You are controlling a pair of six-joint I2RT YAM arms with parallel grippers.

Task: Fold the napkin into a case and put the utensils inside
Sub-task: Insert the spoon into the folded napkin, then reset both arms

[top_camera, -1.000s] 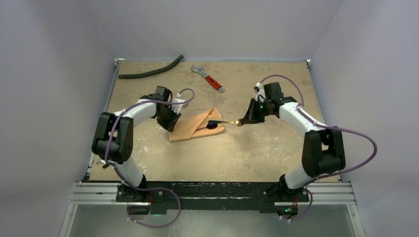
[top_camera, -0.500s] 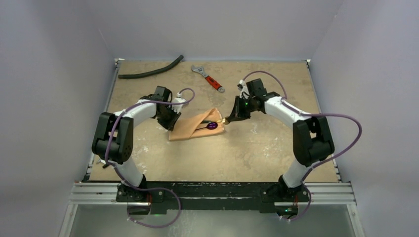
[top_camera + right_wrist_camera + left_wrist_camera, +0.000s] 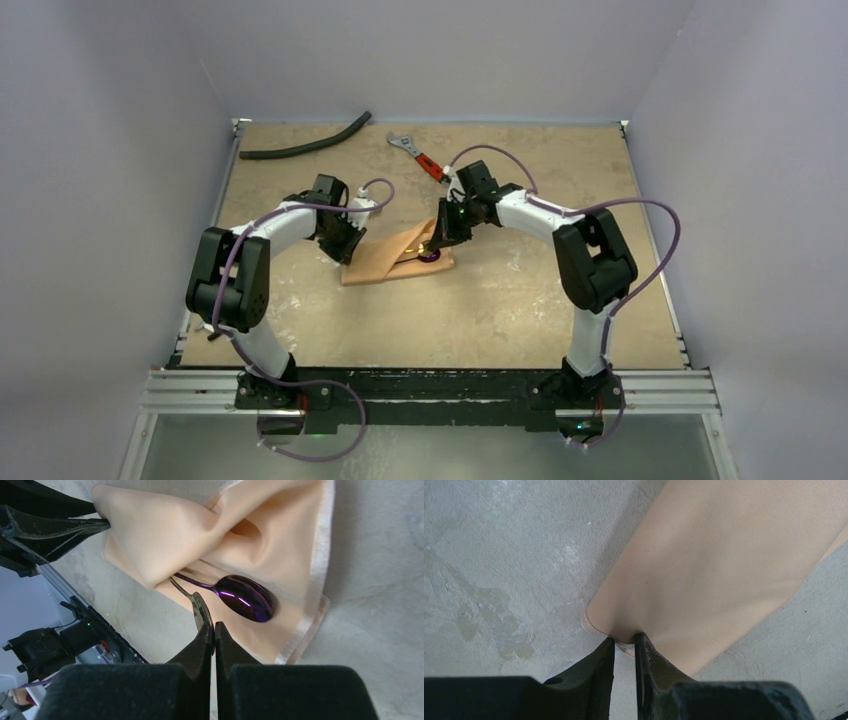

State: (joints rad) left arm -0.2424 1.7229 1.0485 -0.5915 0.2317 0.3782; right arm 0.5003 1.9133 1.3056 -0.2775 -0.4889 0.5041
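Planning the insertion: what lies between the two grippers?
The napkin, fold lifted, a purple spoon on it, plus the slim utensil the right gripper holds; clearest in the right wrist view.

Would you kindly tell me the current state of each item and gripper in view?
napkin: folded, top layer lifted open.
purple spoon: lying on the napkin, handle under the lifted layer.
slim utensil: gripped, pointing into the fold.
left gripper: shut on the napkin's edge.
right gripper: shut on the slim utensil.
wrench: lying flat, ungripped.
hose: lying flat, ungripped.
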